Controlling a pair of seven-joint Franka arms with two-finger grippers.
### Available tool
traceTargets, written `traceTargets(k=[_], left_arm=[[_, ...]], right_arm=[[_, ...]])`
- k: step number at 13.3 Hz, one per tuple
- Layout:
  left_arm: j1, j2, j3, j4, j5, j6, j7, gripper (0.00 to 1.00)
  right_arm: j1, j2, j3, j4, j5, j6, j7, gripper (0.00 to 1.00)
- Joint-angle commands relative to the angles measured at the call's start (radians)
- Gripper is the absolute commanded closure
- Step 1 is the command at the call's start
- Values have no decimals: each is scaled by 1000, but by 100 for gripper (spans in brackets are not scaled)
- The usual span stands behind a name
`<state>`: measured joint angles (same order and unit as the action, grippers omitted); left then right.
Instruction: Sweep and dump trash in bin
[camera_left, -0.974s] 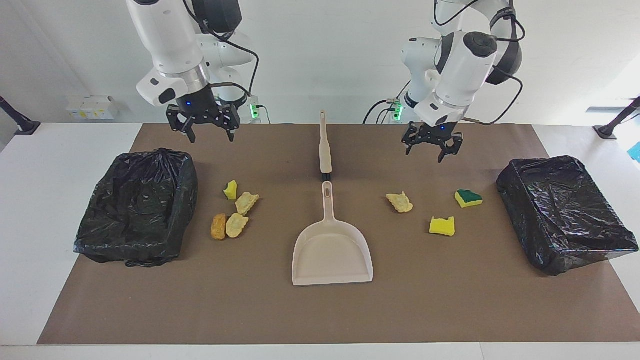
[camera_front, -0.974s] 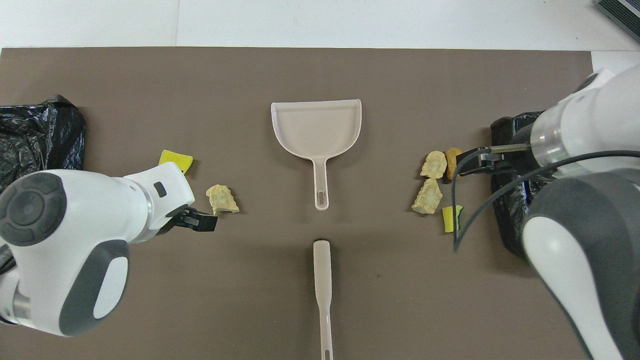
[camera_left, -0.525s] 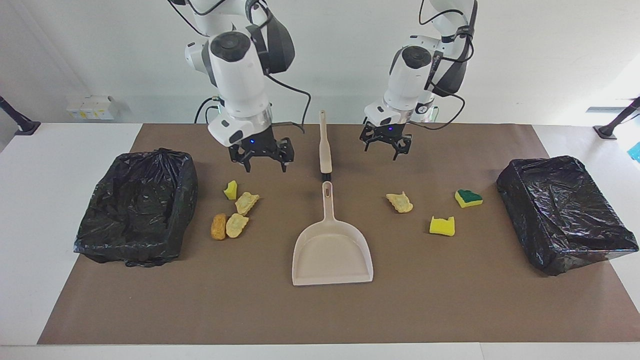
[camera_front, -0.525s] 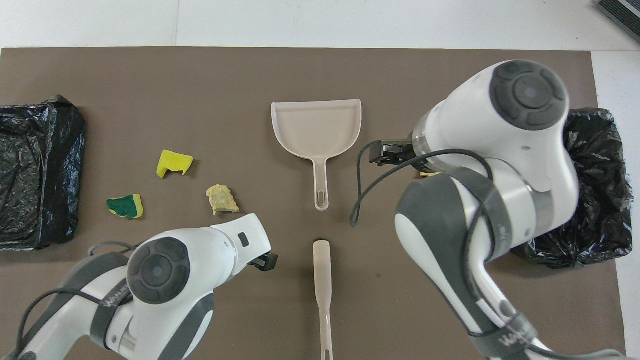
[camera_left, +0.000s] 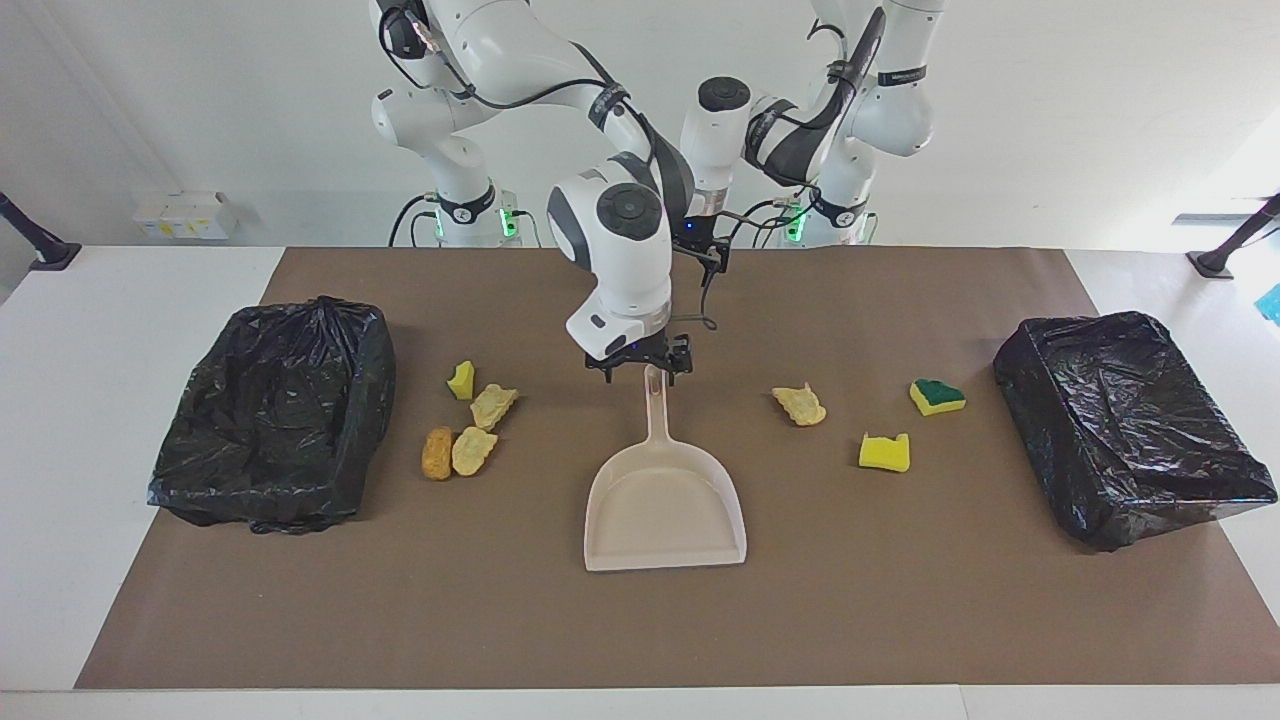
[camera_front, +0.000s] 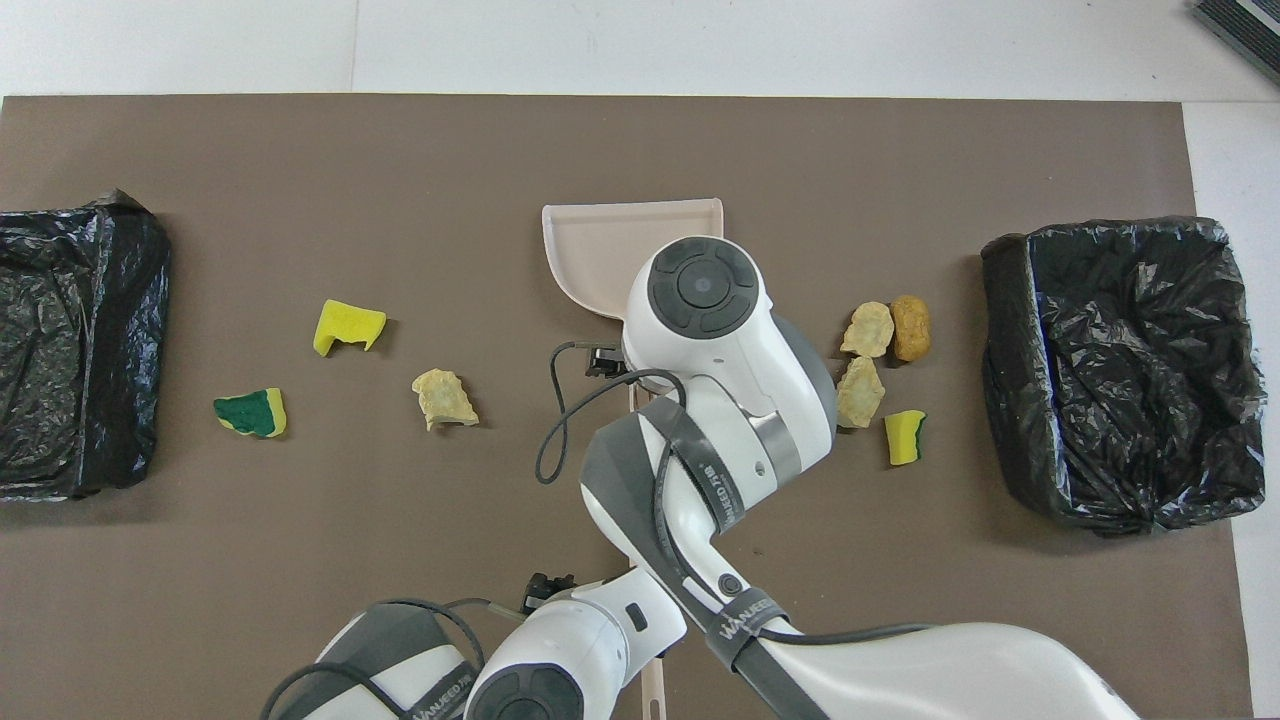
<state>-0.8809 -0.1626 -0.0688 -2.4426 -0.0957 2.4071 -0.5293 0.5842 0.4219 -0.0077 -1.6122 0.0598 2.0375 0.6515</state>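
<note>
Right gripper (camera_left: 641, 366), fingers apart and empty, now hangs well above the end of the dustpan (camera_left: 664, 500) handle in the facing view, near the middle of the surface; a second ago it was up over the ground near the bin (camera_left: 275, 415) at the right arm's end. Left gripper (camera_left: 706, 256) has swung in too, from above the scraps at its own end to a spot over the brush (camera_front: 651, 690), closer to the robots than the dustpan. I judge its fingers apart as well, though the right arm hides most of them.

Both arms seem to be going for their tools, so sweeping has not begun. No trash has shifted: four pieces (camera_left: 468, 420) sit in a cluster between the dustpan and the bin at the right arm's end, and three more lie toward the other bin (camera_left: 1130, 425), a tan chunk (camera_left: 800, 404), a yellow sponge (camera_left: 885, 452) and a green-topped sponge (camera_left: 937, 396).

From the facing view you can read that the right gripper is over the handle, but still well above it; the brush is hidden there by the arms. From overhead the right arm's wrist covers the handle and part of the pan, so the gripper itself is mostly lost, yet the tail of the brush handle shows at the bottom edge beside the left arm.
</note>
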Motion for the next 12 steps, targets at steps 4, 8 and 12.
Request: traceTargets(k=[4,8,12], left_arm=[[-128,104,18,-9,11,119,-95,0],[-138,130,18,-7,17,129,-97,0],[-133,94,21,0,17,55,-132,0]], right_arm=[[-10,55,-1,20,-5,84,-36,0],[-9,61,-1,14,15,137,-99,0],[-9,66,-1,2,0,150,-145,0]])
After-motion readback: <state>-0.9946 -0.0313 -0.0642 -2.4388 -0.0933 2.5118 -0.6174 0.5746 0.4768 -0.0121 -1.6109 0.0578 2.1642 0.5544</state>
